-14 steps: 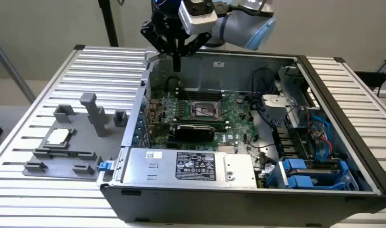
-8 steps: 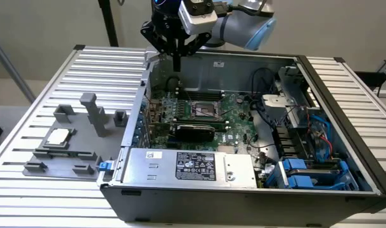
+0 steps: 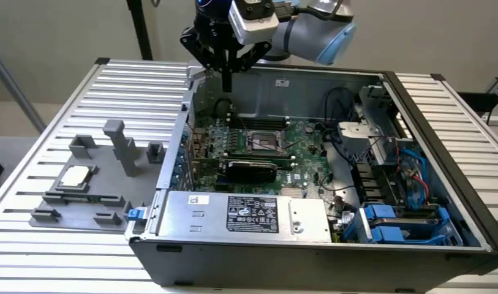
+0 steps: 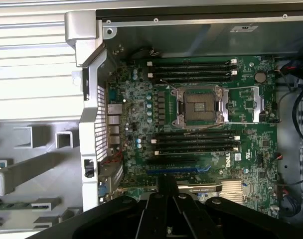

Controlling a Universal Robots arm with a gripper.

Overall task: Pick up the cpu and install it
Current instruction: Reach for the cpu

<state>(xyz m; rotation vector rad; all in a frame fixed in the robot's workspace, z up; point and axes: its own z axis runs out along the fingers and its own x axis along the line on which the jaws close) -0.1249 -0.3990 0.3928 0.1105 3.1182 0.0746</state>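
1. claw (image 3: 227,81) hangs with its two dark fingers pressed together into one narrow tip, pinching nothing but each other.
2. it points straight down, above the inside of the open computer case (image 3: 314,263), toward the exterior view's left.
3. the arm (image 3: 322,30) comes in from the upper edge of the exterior view; its grey and pale blue wrist joint lies roughly level, and a pale camera block (image 3: 253,15) sits just above the claw's black body.
4. in the wrist view the claw (image 4: 167,181) shows as a black shape looking down onto the green motherboard (image 4: 141,124).
5. the cpu (image 3: 75,176) lies flat, metal top up, in a recess of a grey fixture (image 3: 77,205) on the ribbed metal surface (image 3: 36,245), outside the case on the exterior view's left and well apart from the claw.
6. the cpu socket (image 3: 265,142) sits near the middle of the motherboard with its metal frame around a dark square; the wrist view shows the same socket (image 4: 200,105) between rows of black memory slots (image 4: 191,67).
7. a silver power supply (image 3: 249,214) with a black label lies along the near side of the case, and blue drive cages (image 3: 396,226) sit at the near corner on the exterior view's right.
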